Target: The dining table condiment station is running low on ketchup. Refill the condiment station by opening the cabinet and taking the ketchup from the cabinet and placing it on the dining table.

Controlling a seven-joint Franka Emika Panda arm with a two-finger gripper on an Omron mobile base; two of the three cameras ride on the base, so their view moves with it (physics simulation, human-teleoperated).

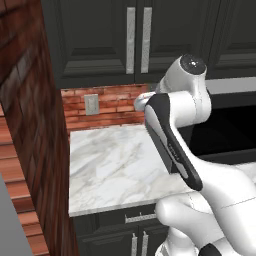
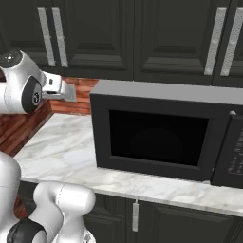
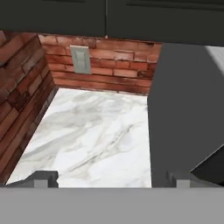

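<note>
— So where's the end effector point(image 3: 112, 178) now?
— Up over the marble tabletop point(image 1: 115, 165), facing the brick backsplash point(image 3: 105, 65) and its outlet plate point(image 3: 80, 59). Both fingertips point(image 3: 41, 178) sit wide apart with nothing between them.
— And the cabinet point(image 1: 135, 40)?
— Straight above, both doors closed, its silver bar handles point(image 1: 138, 40) side by side. A black microwave point(image 2: 161, 135) stands on the tabletop just to the right.
</note>
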